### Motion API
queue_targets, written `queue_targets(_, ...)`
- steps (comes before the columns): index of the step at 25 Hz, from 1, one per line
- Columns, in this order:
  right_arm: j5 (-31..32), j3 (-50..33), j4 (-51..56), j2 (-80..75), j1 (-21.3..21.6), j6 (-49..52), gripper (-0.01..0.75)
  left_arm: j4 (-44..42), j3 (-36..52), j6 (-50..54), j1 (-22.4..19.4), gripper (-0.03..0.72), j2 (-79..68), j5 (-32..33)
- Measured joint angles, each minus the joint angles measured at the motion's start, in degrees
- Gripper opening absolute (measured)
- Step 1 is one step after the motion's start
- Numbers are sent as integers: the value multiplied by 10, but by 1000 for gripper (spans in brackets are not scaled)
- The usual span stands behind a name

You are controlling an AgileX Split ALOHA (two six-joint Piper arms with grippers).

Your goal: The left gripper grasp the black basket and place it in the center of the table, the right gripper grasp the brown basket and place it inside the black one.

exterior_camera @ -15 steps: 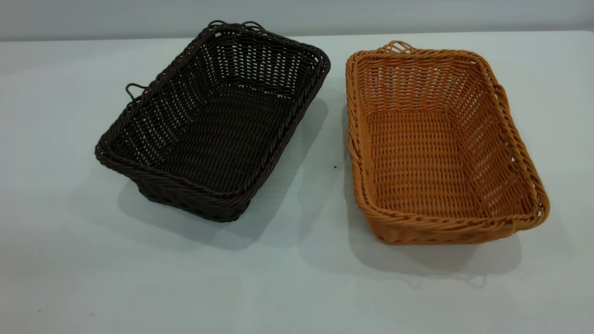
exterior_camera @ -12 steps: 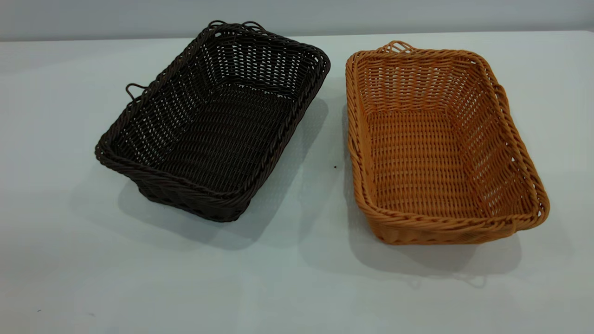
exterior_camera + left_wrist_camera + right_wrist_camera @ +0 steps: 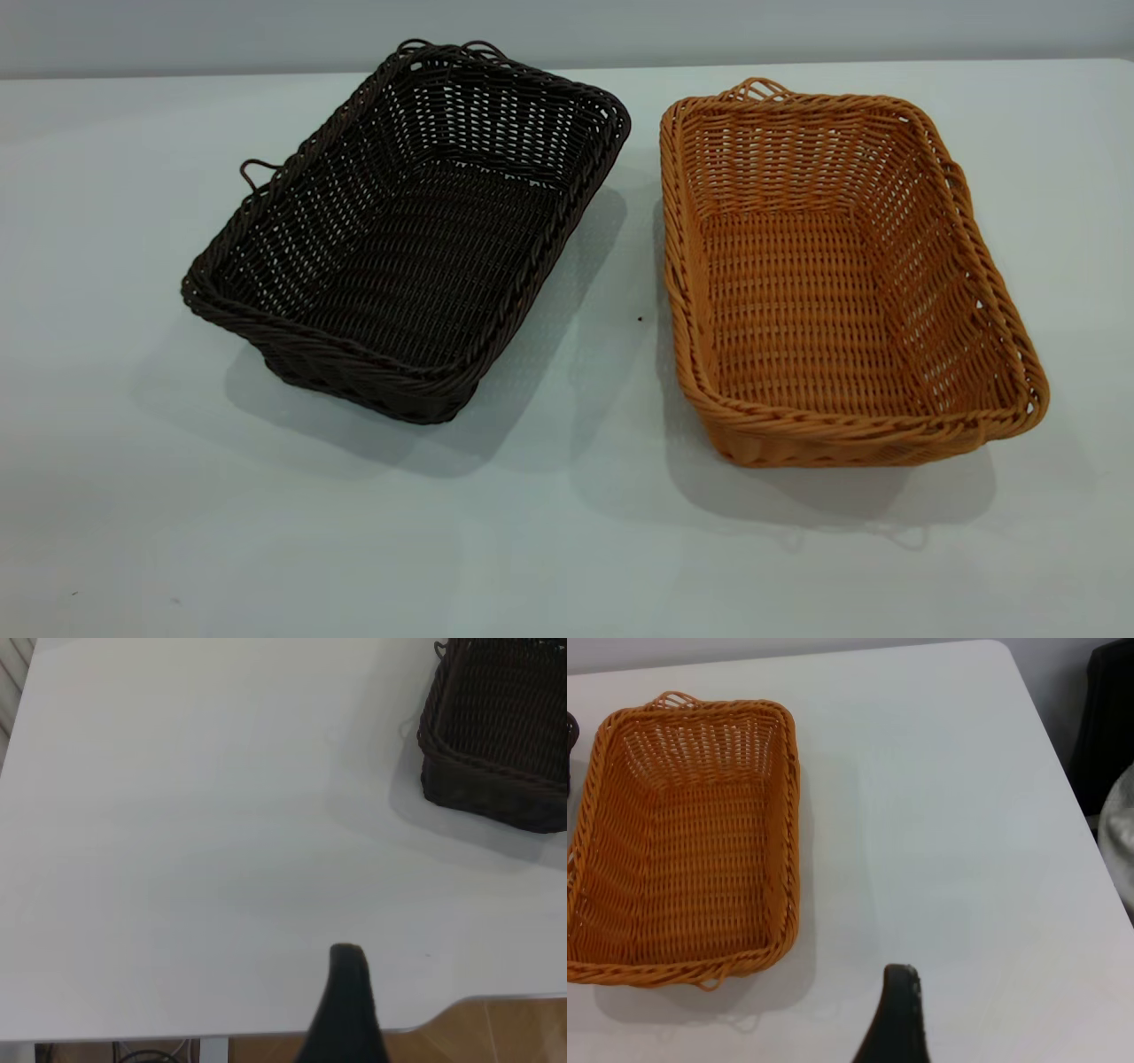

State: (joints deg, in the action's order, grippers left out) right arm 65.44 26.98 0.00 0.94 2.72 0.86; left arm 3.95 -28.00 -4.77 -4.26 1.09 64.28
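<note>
The black basket [image 3: 409, 235] is sitting in the left half of the exterior frame, turned at a slant, its near corner pointing toward the lower left; the brown basket [image 3: 842, 283] is lying in the right half, well apart from it with a strip of bare tabletop [image 3: 567, 540] between them. Both are resting open side up and empty, which is leaving their braided rims free to be gripped from above, and I judge the task as not yet begun: the black one is still off-centre and nothing is nested.

Neither arm is showing in the exterior frame. In the left wrist view, the left gripper [image 3: 347, 1005] is appearing only as a single dark finger rising from the bottom edge, hanging over bare tabletop near the table's edge, with the black basket off in the upper right corner. In the right wrist view, the right gripper [image 3: 897, 1014] is likewise showing as one dark finger at the bottom edge, over bare tabletop, with the brown basket in the left of that frame. Both are hovering apart from their baskets, holding nothing; whether either one is spread or closed, I cannot tell
</note>
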Motion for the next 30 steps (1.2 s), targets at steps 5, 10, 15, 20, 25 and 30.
queue_targets(5,0,0,0,0,0,0,583,0,0,0,0,563,0,0)
queue_targets(10,0,0,0,0,0,0,583,0,0,0,0,563,0,0)
queue_targets(15,0,0,0,0,0,0,583,0,0,0,0,563,0,0)
queue_targets(20,-1,0,19,0,0,1,583,1,-2,6,2,563,-11,-8)
queue_targets(25,-13,14,50,-4,0,1,583,12,-27,15,4,563,-140,-101)
queue_targets(30,-23,28,76,-57,0,1,583,13,-55,2,4,563,-351,-232)
